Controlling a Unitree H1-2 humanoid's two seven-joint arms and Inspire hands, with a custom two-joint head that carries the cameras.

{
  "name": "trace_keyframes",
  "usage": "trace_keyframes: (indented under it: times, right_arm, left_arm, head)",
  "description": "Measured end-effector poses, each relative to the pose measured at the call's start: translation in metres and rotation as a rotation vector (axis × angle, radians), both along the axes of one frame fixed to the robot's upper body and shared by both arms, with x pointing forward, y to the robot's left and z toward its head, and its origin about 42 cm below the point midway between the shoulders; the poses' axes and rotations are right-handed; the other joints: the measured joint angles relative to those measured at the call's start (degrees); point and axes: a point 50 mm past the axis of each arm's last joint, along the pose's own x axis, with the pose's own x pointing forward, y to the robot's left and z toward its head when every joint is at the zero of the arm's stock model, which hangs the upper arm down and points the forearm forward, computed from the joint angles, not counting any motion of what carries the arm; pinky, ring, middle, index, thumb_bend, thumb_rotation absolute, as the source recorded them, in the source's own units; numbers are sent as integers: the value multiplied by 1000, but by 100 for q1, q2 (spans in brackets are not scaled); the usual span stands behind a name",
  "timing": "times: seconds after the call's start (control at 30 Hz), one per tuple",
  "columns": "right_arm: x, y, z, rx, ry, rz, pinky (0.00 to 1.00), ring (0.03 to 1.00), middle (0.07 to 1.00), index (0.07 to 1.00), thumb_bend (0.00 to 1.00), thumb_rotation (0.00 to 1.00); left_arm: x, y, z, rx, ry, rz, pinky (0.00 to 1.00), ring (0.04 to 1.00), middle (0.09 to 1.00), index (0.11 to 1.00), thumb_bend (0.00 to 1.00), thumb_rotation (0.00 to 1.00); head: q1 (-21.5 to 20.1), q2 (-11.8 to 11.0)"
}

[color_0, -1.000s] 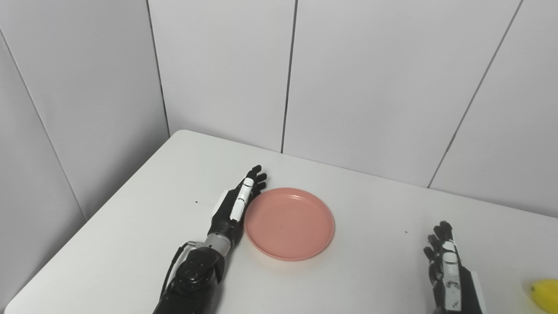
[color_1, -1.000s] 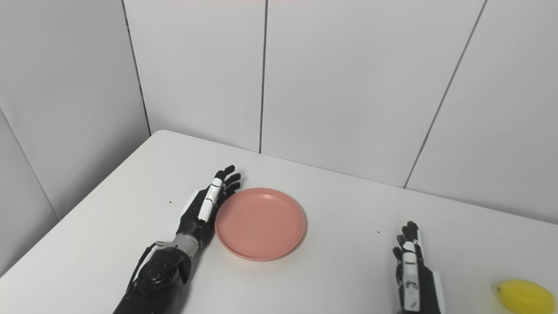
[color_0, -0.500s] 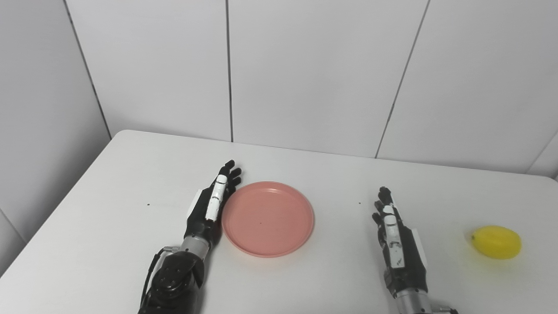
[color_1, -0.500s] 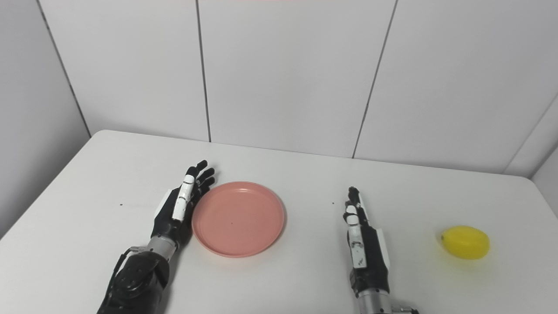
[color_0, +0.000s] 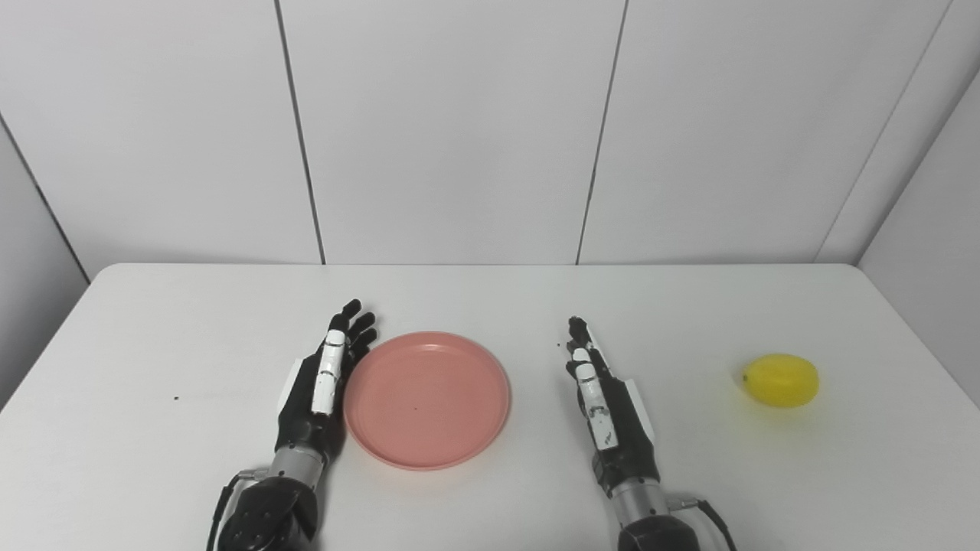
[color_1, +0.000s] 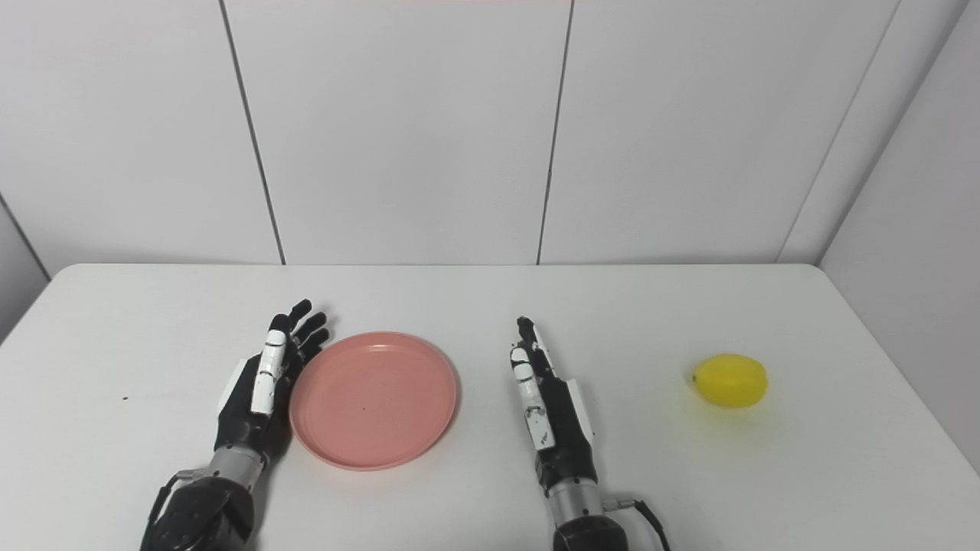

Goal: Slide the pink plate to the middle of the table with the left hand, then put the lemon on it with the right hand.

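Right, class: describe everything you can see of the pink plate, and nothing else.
The pink plate is round and shallow, a matt salmon pink that looks like plastic, with a low raised rim and a flat floor bearing one tiny dark speck. It is empty and lies flat, right way up, on the white table, a little left of the table's middle. The left hand, open and set on edge, stands against its left rim; whether they actually touch cannot be told. The right hand is near it too, a short gap from its right rim.
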Motion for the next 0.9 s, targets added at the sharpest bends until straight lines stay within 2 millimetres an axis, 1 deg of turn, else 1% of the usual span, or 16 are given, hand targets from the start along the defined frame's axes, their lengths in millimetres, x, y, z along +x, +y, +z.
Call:
trace_keyframes:
  times: [0.07,0.27,0.53,0.6,0.63,0.7,0.73,0.77,0.8,0.9]
  right_arm:
    - [1,1,1,3,-16,0,1000,1000,993,959,520,1000]
    - [4,2,1,-4,-30,-8,1000,1000,989,958,514,1000]
    - [6,-3,1,12,-28,-38,1000,1000,992,956,592,1000]
    - [7,-6,2,16,-28,-52,1000,1000,990,954,597,1000]
    - [7,-8,2,11,-31,-62,1000,1000,989,951,582,1000]
    - [6,-13,5,-5,-44,-82,1000,1000,993,955,576,1000]
    - [6,-15,9,-14,-56,-97,1000,1000,993,956,575,1000]
    - [6,-19,13,-26,-69,-114,1000,1000,994,960,610,1000]
    - [5,-22,17,-45,-82,-135,1000,1000,994,962,622,1000]
    - [4,-36,29,-120,-124,-198,990,993,989,971,581,968]
  left_arm:
    - [0,-4,-3,-1,-10,-13,942,915,910,910,653,1000]
    - [0,-24,-7,-10,-25,-61,915,909,910,916,658,1000]
    - [1,-27,-9,-18,-38,-78,922,907,907,912,645,1000]
    - [1,-28,-9,-21,-41,-82,920,907,906,909,643,1000]
    - [1,-29,-9,-21,-41,-85,918,906,904,908,641,1000]
    - [1,-30,-10,-23,-40,-89,917,908,906,909,639,1000]
    - [1,-30,-10,-24,-40,-92,917,909,907,910,638,1000]
    - [1,-31,-10,-25,-40,-95,922,912,908,912,641,1000]
    - [1,-32,-10,-27,-39,-97,924,913,908,913,641,1000]
    - [0,-34,-10,-33,-39,-100,931,914,909,914,636,1000]
  head:
    - [-44,-9]
    - [-123,-44]
    - [-141,-53]
    - [-141,-53]
    - [-141,-53]
    - [-141,-53]
    - [-289,-44]
    - [-325,-44]
    - [-325,-44]
    - [-343,-44]
